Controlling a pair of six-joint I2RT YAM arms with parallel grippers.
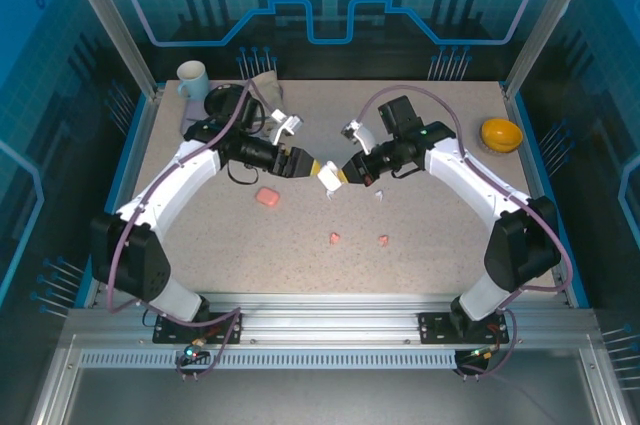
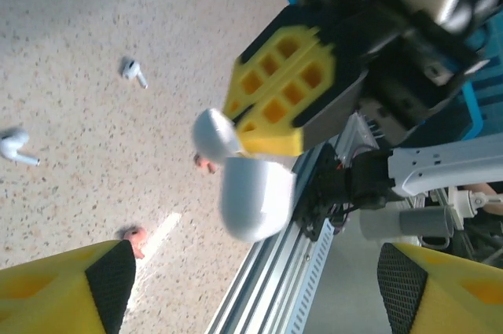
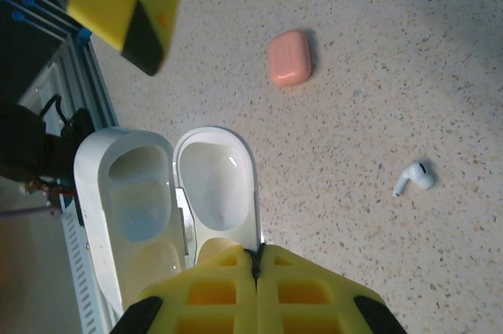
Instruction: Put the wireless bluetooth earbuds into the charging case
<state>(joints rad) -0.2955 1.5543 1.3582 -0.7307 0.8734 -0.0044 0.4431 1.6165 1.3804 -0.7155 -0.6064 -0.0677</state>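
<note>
The right gripper (image 3: 255, 262) clamps the open white case (image 3: 130, 192) by its lid, just ahead of the left gripper (image 1: 305, 164), whose jaws are spread and empty. A white earbud (image 2: 134, 72) lies flat on the table (image 2: 71, 12), to the right of those jaws (the free arm's job, I judge).

A speckled worktop (image 1: 420, 235) has a light blue mug (image 1: 192, 76) standing upright in its far left corner. Near the mug lies a crumpled brownish thing (image 1: 266, 84); I cannot tell what it is. A yellow bowl (image 1: 500, 133) sits by the far right edge, well apart from the mug.
</note>
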